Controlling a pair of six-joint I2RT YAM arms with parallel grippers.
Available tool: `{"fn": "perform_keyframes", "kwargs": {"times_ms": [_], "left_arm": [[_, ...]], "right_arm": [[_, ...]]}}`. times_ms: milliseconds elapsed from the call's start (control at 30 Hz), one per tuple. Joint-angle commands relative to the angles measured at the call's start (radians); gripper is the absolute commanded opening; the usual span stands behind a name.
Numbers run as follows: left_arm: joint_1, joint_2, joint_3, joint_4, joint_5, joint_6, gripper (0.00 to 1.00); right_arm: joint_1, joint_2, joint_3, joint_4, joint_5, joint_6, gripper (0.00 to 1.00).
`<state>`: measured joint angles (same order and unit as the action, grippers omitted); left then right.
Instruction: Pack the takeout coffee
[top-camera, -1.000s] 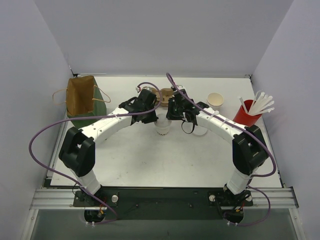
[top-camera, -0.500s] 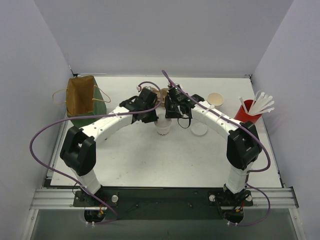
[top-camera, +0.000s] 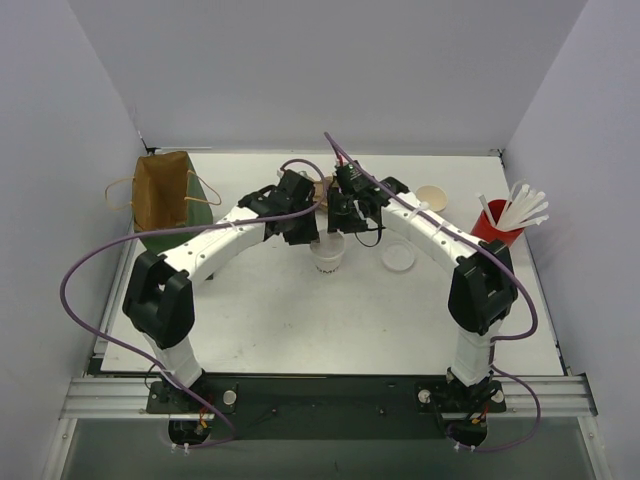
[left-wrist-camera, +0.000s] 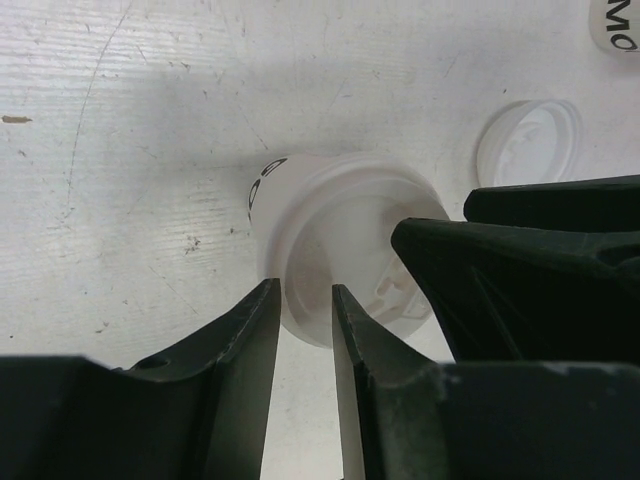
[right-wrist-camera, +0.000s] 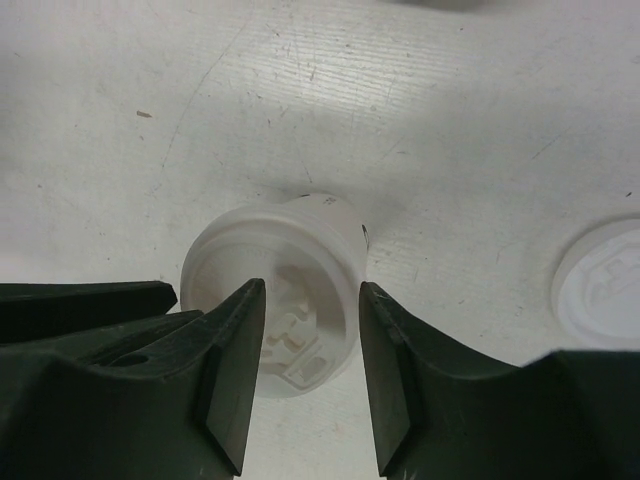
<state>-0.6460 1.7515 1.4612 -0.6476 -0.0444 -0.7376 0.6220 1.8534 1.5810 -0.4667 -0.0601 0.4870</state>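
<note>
**Both pincers ease off the capped cup**

Since a second ago both wrists have risen slightly. The right arm has swung inward, baring a spare lid (top-camera: 398, 257) at 3 o'clock of the cup. The takeout coffee (top-camera: 328, 257) stands upright mid-table (top-camera: 300, 320) with its lid (left-wrist-camera: 350, 215) on. The left gripper (left-wrist-camera: 303, 295) hangs over it with only a narrow slit between its fingers, and the right gripper (right-wrist-camera: 310, 295) is parted wider. Neither clamps anything.

The capping looks finished, so the carry to the bag probably comes next. First check that the lid sits flush all round (the wrist views show only part of its rim). One arm should then clear out. The right is the likelier carrier, though the bag lies on the left's side. It should open wide and take the paper wall below the lid's rim. A firm squeeze would dent the wall, so grip lightly, keep the cup upright, lift it clear, and lower it straight through the bag's mouth.

Containers, largest first:
- The brown paper bag (top-camera: 165, 200) stands open at 10 o'clock. I cannot tell whether anything lies in it.
- The red cup (top-camera: 490, 238) at 2 o'clock holds white straws (top-camera: 522, 208).
- The takeout coffee is capped, so its contents are unseen.
- The white cup with a tan inside (top-camera: 430, 190), at 1 o'clock, looks empty.
</note>
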Motion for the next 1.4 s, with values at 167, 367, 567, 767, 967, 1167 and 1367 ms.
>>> {"fn": "perform_keyframes", "kwargs": {"times_ms": [167,367,567,767,967,1167,1367], "left_arm": [[0.06,-0.05,0.068,-0.023,0.018,0.029,0.4],[0.15,-0.153,-0.011,-0.014,0.008,0.04,0.4],[0.206,-0.205,-0.047,-0.006,0.034,0.055,0.4],[0.212,-0.219,-0.061,-0.004,0.044,0.06,0.4],[0.213,-0.222,-0.079,0.011,0.044,0.061,0.39],[0.213,-0.221,-0.079,0.014,0.067,0.064,0.39],[0.215,-0.221,-0.079,0.016,0.074,0.064,0.39]], "right_arm": [[-0.007,-0.054,0.036,-0.072,0.0,-0.033,0.5],[0.044,-0.108,-0.022,-0.072,0.023,-0.056,0.63],[0.088,-0.096,-0.004,-0.107,0.089,-0.068,0.69],[0.114,-0.028,0.088,-0.179,0.149,-0.074,0.73],[0.128,0.015,0.142,-0.213,0.171,-0.079,0.77],[0.128,0.059,0.177,-0.231,0.154,-0.079,0.8],[0.131,0.093,0.201,-0.237,0.132,-0.074,0.81]]}}
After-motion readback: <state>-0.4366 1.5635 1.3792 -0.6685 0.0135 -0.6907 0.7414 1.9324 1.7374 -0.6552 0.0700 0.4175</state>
